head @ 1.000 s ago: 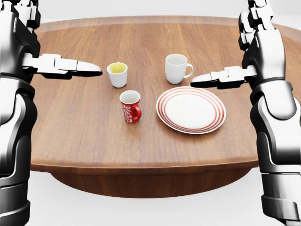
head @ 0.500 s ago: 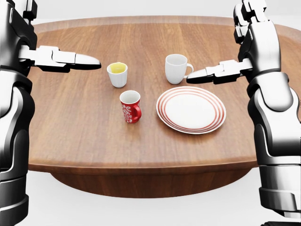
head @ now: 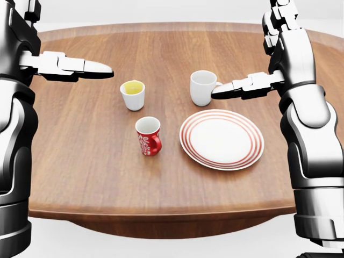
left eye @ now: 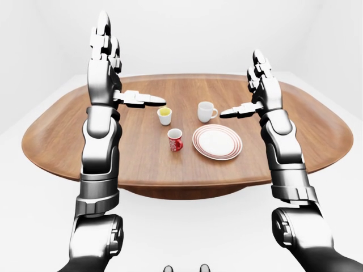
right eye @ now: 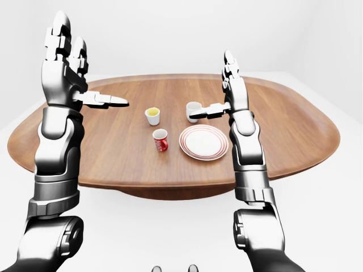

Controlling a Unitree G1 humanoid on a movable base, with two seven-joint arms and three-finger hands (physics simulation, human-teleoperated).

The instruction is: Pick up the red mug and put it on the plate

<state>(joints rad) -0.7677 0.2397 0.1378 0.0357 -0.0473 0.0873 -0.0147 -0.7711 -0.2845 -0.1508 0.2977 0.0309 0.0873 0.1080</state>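
Both hands are raised above the table with fingers extended and nothing in them: the right hand [head: 287,45] stands upright at the right of the head view, its thumb reaching left toward the plain white ceramic mug [head: 202,87], and the left hand [left eye: 105,68] is likewise spread and empty, its thumb pointing right toward the small white cup holding yellow liquid [head: 133,94]. Neither hand is near the task object. Risk assessment: the right thumb appears level with the white mug in the head view, though depth cannot be confirmed; a descent from this posture could knock that mug, and a reach for the wrong vessel is plausible given three cups grouped close together. A hand closing on the target from above or from the handle side may tip it or push it along the smooth wood. The short red ceramic mug with white patterning [head: 148,136] stands upright on the oval brown wooden table [head: 80,161], handle turned to the view's right, apparently empty, just left of the round white plate with red concentric rim stripes [head: 221,140] and apart from it. The plate is bare.
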